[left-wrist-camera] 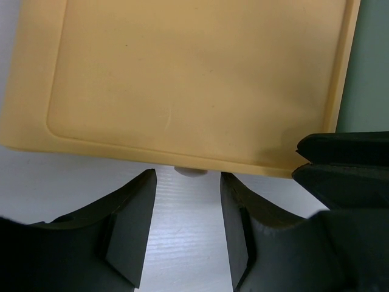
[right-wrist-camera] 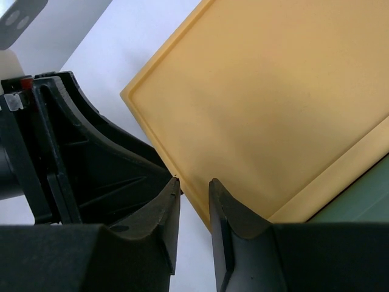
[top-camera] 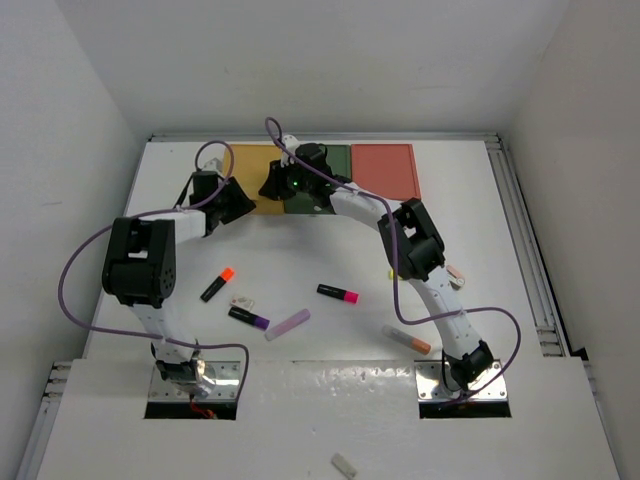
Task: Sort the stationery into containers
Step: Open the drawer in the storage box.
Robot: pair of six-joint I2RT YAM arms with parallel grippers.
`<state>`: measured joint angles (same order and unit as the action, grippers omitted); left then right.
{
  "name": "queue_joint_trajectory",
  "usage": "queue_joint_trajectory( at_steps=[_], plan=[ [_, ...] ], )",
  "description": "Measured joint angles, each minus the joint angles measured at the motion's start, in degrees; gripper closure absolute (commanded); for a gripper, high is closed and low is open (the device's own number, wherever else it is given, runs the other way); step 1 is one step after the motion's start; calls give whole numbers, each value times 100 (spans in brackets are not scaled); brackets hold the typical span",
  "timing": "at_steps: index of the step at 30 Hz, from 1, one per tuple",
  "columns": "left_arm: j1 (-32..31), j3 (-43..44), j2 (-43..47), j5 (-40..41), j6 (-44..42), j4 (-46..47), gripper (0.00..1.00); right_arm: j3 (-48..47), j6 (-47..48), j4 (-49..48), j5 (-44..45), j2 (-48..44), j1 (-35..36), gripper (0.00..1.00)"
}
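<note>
The mustard yellow box (top-camera: pixel 252 163) lies at the back, the dark green box (top-camera: pixel 338 158) and salmon red box (top-camera: pixel 385 170) to its right. My left gripper (top-camera: pixel 240 205) is open; in its wrist view the fingers flank the yellow box's white knob (left-wrist-camera: pixel 190 171), just short of it. My right gripper (top-camera: pixel 273 186) is narrowly open and empty over the yellow box's front edge (right-wrist-camera: pixel 194 201). On the table lie an orange-capped marker (top-camera: pixel 217 284), an eraser (top-camera: pixel 243 301), a purple-capped marker (top-camera: pixel 248 318), a lilac stick (top-camera: pixel 287 324), a pink-capped marker (top-camera: pixel 338 293) and an orange-tipped tube (top-camera: pixel 407 339).
Another small eraser (top-camera: pixel 456 275) lies right of the right arm. A pale stub (top-camera: pixel 343 464) lies on the near ledge. The right arm covers much of the green box. The two grippers are close together at the yellow box. White walls enclose the table.
</note>
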<state>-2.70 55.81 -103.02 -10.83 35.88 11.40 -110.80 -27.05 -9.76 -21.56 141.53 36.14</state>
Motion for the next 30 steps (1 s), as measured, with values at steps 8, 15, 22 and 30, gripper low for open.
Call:
queue_joint_trajectory(
  at_steps=[8,15,22,30],
  plan=[
    [-39,140,-96,68,85,28,58,0,-42,13,-26,4,0,76],
    [-72,221,-114,109,90,31,62,0,-105,90,-118,7,4,76],
    [-103,221,-125,166,85,28,60,0,-127,90,-127,7,13,78],
    [-127,225,-291,210,85,24,56,0,-144,103,-127,9,13,87]
  ],
)
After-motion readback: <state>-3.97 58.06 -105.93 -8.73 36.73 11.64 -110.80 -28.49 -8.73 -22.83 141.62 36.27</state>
